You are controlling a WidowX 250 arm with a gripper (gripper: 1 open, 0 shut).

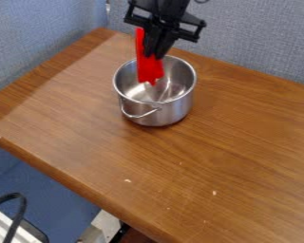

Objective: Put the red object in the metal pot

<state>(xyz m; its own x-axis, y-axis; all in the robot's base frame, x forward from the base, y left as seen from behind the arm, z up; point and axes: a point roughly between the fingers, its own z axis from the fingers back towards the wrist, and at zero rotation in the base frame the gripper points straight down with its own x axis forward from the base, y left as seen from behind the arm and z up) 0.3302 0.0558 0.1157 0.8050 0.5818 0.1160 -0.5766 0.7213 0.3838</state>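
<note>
Gripper hangs over the metal pot, fingers clamped nearly shut on the top end of the red object. Block hangs near upright, lower end dipping past the rim on the pot's 12 o'clock side; not resting on the bottom as far as visible. Pot sits on the wooden worktop, wire handle at its 6 o'clock.

Risks, judged: the block looks about as long as the pot is wide, so dropped upright it may lean on the rim and topple out. A snag on the rim during lowering could tip or slide the light pot. Release off-centre favours the back wall.
</note>
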